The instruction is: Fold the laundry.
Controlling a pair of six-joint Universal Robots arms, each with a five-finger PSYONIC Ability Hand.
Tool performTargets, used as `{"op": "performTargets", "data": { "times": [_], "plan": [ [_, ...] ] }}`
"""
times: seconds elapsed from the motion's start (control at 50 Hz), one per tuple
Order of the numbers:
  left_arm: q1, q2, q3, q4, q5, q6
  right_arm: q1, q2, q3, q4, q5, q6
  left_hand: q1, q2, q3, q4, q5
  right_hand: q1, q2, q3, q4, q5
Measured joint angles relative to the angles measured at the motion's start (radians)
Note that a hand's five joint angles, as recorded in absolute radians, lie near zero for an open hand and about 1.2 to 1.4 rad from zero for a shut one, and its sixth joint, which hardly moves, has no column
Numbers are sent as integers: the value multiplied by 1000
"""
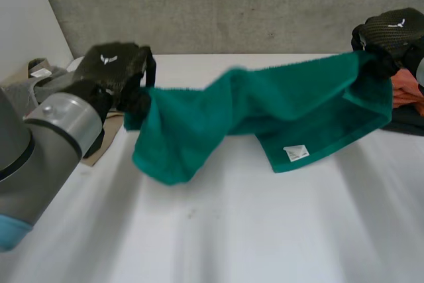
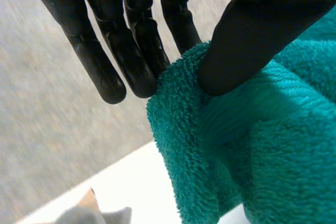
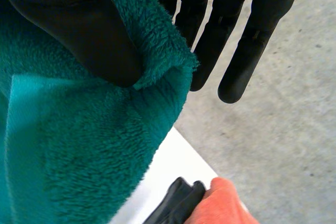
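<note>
The white table (image 1: 265,230) fills the lower half of the head view. It is flat and bare in front of you, so there is room to lay things down.

The green towel (image 1: 218,117) hangs across the middle of the picture, stretched from the left side to the upper right. It sags in the middle, and a big flap droops down at the lower left. I cannot tell if the low parts touch the table. The towel looks thick and fluffy. I think it is soft and floppy and not heavy. It will bend anywhere you let it, and it will not slip much because the fuzz grabs. Nothing about it can break.

Your left hand (image 1: 119,64) is at the left of the picture. In its wrist view, the left hand (image 2: 131,51) pinches the towel (image 2: 252,156) at its edge, thumb on one side and straight fingers on the other. Your right hand (image 1: 391,31) is at the upper right. In its own view the right hand (image 3: 79,30) pinches the towel (image 3: 79,156) the same way, at the other end.

I think the best spots to hold are the corners, so the edges hang straight and can meet.

Grey clothes (image 1: 40,77) sit at the far left. An orange cloth (image 1: 405,89) lies on a dark cloth (image 1: 404,122) at the far right, below your right hand.

A small white tag (image 1: 296,152) shows on the towel, right of the middle.
</note>
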Motion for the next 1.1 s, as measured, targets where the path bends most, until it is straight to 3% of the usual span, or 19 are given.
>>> {"op": "performTargets", "data": {
  "times": [0.1, 0.28, 0.44, 0.48, 0.5, 0.54, 0.56, 0.66, 0.92, 1.04, 1.1],
  "plan": [
    [44, -19, -31, -41, 50, -35, 4, -7, 25, 40, -9, 0, 0, 0, 1, 1, 0, 0, 0, 0, 0, 0],
    [85, -318, 67, 26, 66, -32, 51, 154, 39, -1, 23, 5, 0, 0, 1, 4, 0, 0, 0, 0, 0, 0],
    [107, -620, 353, 79, 44, -4, 148, 314, 8, -152, 187, 10, 1, -25, -15, -19, -10, 0, 0, 0, 0, 0],
    [114, -665, 416, 93, 38, 2, 178, 339, 13, -214, 238, 10, -94, -159, -153, -162, -119, 0, 0, 0, 0, 0],
    [120, -691, 456, 106, 35, 6, 193, 348, 19, -249, 263, 10, -370, -431, -400, -414, -367, 0, 0, 0, 0, 0],
    [124, -710, 488, 120, 30, 8, 205, 354, 30, -281, 284, 10, -539, -585, -573, -577, -528, 0, 0, 0, 1, 2],
    [124, -714, 495, 125, 27, 9, 211, 356, 38, -299, 294, 10, -618, -676, -666, -684, -637, 0, 0, 0, 1, 6],
    [117, -664, 452, 138, 2, 10, 218, 356, 66, -329, 307, 11, -619, -711, -697, -723, -681, 0, 0, 0, 1, 7],
    [50, -213, -86, 135, -74, 3, 201, 340, 106, -321, 300, 11, -527, -637, -630, -633, -584, 0, 0, 0, 1, 7],
    [-24, -201, -213, 141, -85, -5, 201, 340, 119, -319, 297, 11, -413, -523, -517, -522, -478, 0, 0, 0, 1, 7],
    [-50, -252, -222, 149, -100, -8, 204, 340, 128, -319, 297, 9, -463, -565, -552, -565, -521, 0, 0, 0, 1, 7]
  ]
}}
